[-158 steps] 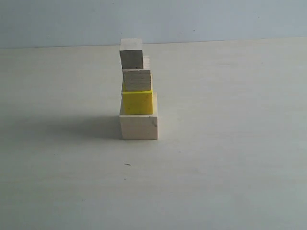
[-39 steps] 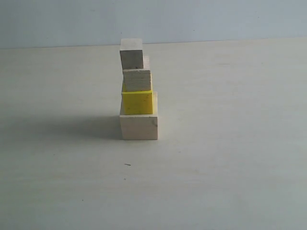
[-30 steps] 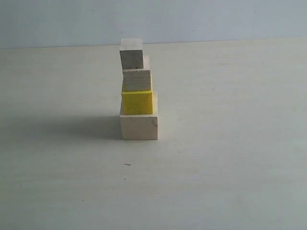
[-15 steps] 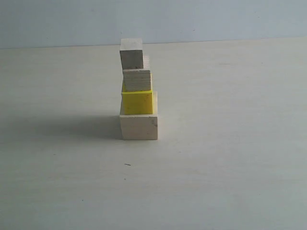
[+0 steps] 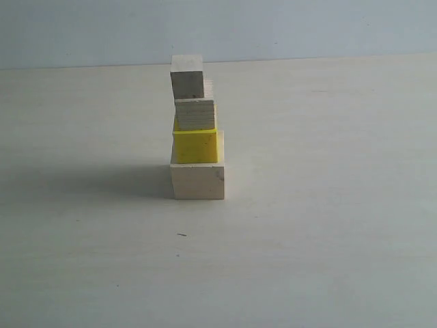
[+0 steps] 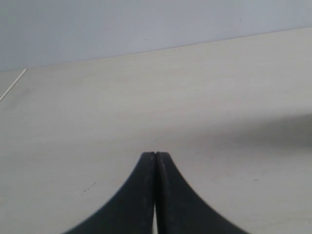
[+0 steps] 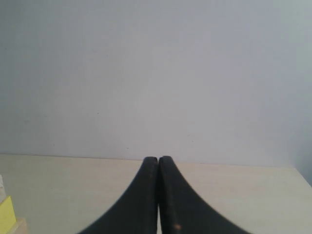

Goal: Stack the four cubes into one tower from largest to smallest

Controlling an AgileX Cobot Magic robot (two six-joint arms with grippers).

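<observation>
No cube has moved since the earlier frames. The tower stands on the table [image 5: 328, 205]: large pale cube [image 5: 197, 181], yellow cube [image 5: 195, 145], striped-grain cube [image 5: 195, 115], and the small cube [image 5: 188, 83] on top, offset slightly left. The left gripper [image 6: 155, 155] and right gripper [image 7: 158, 159] are empty with fingers pressed together, clear of the stack, probably to avoid nudging it.

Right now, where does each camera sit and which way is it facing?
Exterior view: off the arms, facing across the table at the tower and the wall; no robot part shows.
Left wrist view: on the left arm, looking past the shut left gripper over the table; no cubes.
Right wrist view: on the right arm, past the shut right gripper, mostly at wall; yellow cube at the edge.
Shared: exterior and right wrist both show the yellow cube.
</observation>
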